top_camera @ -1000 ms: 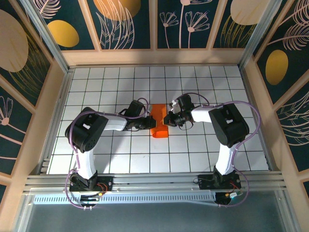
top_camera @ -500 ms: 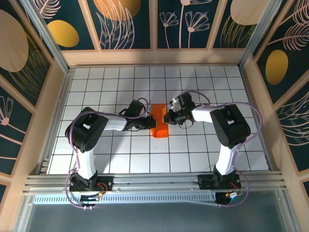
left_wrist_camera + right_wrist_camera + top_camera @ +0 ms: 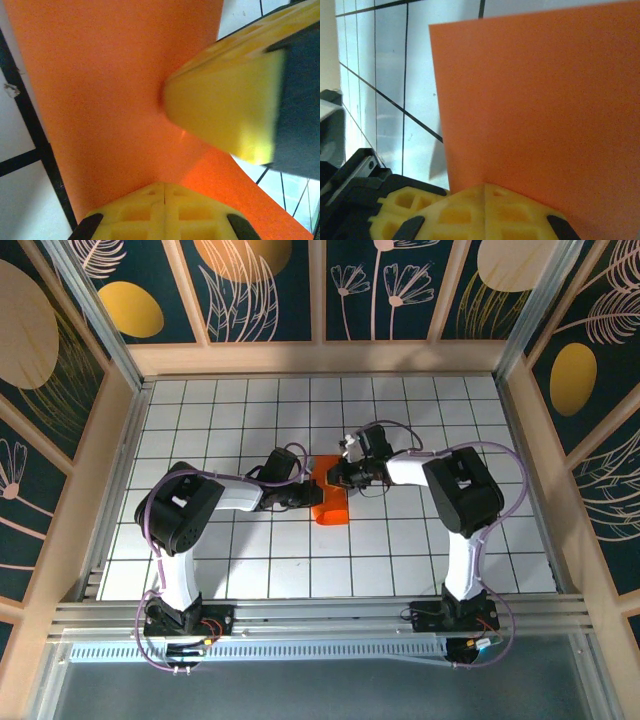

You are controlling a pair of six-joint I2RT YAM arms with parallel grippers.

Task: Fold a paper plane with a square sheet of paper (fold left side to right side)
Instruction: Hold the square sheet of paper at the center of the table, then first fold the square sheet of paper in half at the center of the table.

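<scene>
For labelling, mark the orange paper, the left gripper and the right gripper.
orange paper (image 3: 332, 508), top view, its near flat part.
left gripper (image 3: 165, 187), left wrist view, seam of its closed fingertips.
right gripper (image 3: 485, 187), right wrist view, seam of its closed fingertips.

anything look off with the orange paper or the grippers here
Nothing stands out. The square sheet of paper lies folded on the table, with no tear or crumpling visible; the left gripper and right gripper are both shut with their tips on it.
</scene>
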